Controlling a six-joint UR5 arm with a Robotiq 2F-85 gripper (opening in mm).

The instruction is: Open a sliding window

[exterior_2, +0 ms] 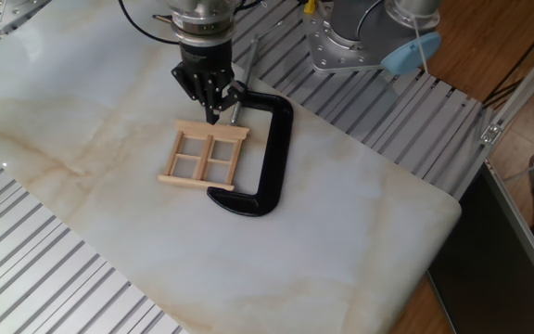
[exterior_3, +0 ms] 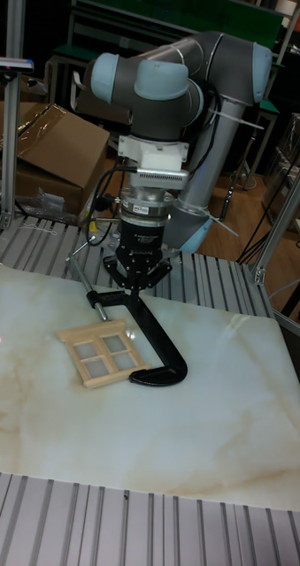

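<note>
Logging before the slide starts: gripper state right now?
Gripper: fingers drawn together, holding nothing, tips well above the sliding window at its far edge, beside the C-clamp.

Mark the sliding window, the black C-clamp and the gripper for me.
sliding window [exterior_2: 204, 157]: fixed view, on its centre upright bar.
C-clamp [exterior_2: 276, 148]: fixed view, on its long black spine.
gripper [exterior_2: 213, 117]: fixed view, between its fingertips above the window's far rail.
</note>
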